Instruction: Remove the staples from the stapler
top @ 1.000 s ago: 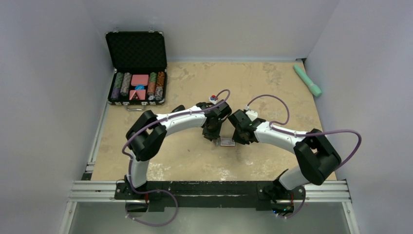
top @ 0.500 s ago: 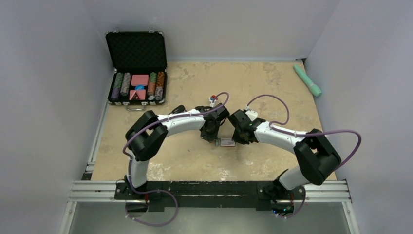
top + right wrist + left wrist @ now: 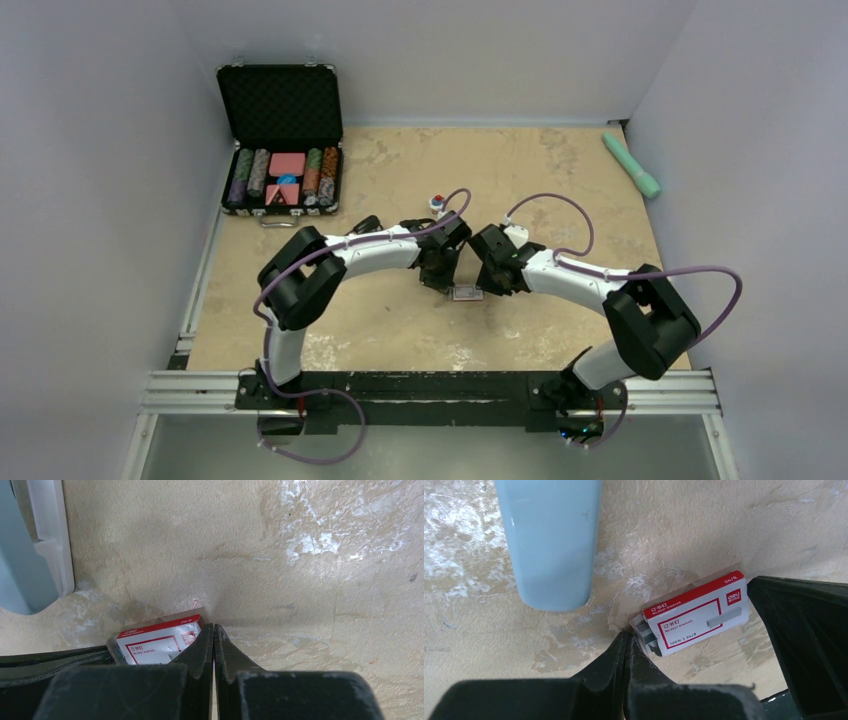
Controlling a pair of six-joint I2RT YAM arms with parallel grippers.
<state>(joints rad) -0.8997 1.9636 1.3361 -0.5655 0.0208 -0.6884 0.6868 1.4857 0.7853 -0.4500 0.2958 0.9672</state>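
The pale blue and white stapler shows in both wrist views. A flat red-and-white staple packet (image 3: 466,293) lies on the table between my two grippers. It also shows in the left wrist view (image 3: 696,612) and the right wrist view (image 3: 157,642). Grey staple strips (image 3: 647,636) show at its open end. My left gripper (image 3: 628,642) is shut, its tip touching that open end, with nothing seen between the fingers. My right gripper (image 3: 213,630) is shut, its tip against the packet's other end. In the top view the left gripper (image 3: 441,281) and right gripper (image 3: 492,288) flank the packet.
The pale blue-grey stapler lies just beyond the packet and also shows in the right wrist view (image 3: 20,565). An open black case of poker chips (image 3: 281,140) stands at the back left. A teal bar (image 3: 632,165) lies at the back right.
My left wrist has shifted slightly nearer and lower toward the packet. The right arm and the packet have barely moved.
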